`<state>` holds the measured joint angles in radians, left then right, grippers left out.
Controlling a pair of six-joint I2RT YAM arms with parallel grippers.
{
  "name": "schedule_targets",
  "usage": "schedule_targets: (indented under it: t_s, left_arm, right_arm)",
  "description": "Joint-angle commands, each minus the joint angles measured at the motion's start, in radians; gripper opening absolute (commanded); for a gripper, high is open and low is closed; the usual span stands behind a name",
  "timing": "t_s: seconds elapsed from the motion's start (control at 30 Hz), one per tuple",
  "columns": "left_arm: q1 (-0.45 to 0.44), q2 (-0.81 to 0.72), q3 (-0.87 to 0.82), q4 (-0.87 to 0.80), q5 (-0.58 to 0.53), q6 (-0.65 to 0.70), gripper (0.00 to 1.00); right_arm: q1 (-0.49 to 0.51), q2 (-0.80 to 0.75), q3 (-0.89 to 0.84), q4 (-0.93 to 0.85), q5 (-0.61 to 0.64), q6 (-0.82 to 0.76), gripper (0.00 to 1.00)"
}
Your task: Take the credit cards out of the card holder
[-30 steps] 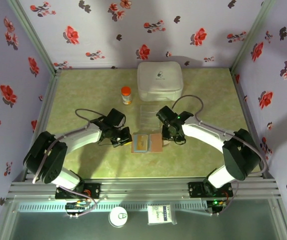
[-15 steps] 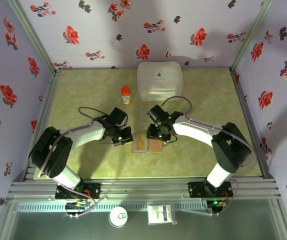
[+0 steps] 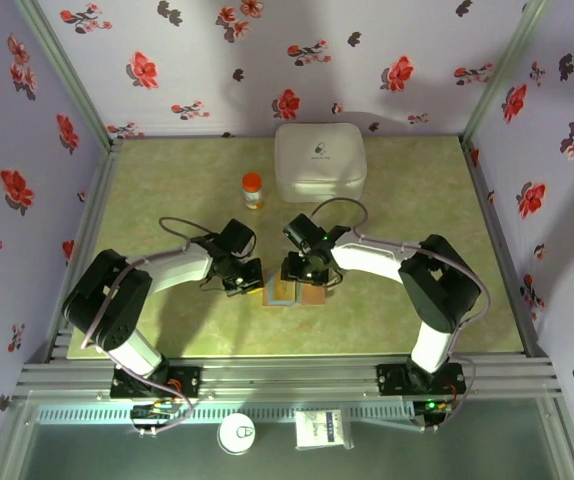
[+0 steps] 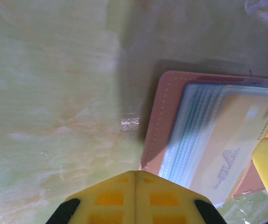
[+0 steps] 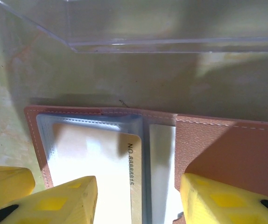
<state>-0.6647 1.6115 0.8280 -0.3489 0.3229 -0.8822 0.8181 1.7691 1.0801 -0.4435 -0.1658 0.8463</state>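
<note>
Table (image 3: 167, 200): pale green marbled top; the card holder lies on it towards its near edge, about midway across.
White case (image 3: 319, 160): well beyond the card holder, at the far edge of the table.
Clear plastic tray: on the table just beyond the card holder's far edge, apart from it.
Card holder (image 5: 227, 149): lying open and flat, with a bare brown panel on its right half and clear sleeves (image 5: 159, 158) on its left half.
Right gripper (image 5: 138, 200): above the card holder with fingers partly open, one over each half, nothing between them.
Left gripper (image 4: 135, 196): at the card holder's left edge, fingers pressed together with nothing seen between them; contact with the holder cannot be told.
Credit card (image 5: 92, 158): orange-yellow, inside the card holder's left half under a sleeve.
Bottle (image 3: 253, 190): orange-capped, well beyond the card holder and to its left.
</note>
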Motion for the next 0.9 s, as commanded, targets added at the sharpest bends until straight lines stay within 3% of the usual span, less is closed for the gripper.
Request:
schedule_targets:
  t_s: [0.0,0.47,0.87]
  left_arm:
    - [0.003,0.014,-0.013,0.0,-0.012,0.021,0.0]
    - [0.004,0.01,-0.043,0.025,-0.016,0.011,0.0]
    - [0.02,0.025,-0.034,0.043,-0.028,0.021,0.0]
  right_arm:
    - [0.011,0.021,0.019,0.029,-0.027,0.022,0.5]
    - [0.03,0.041,0.042,0.056,-0.061,0.032,0.45]
    - [0.032,0.03,-0.009,0.145,-0.12,0.057,0.31]
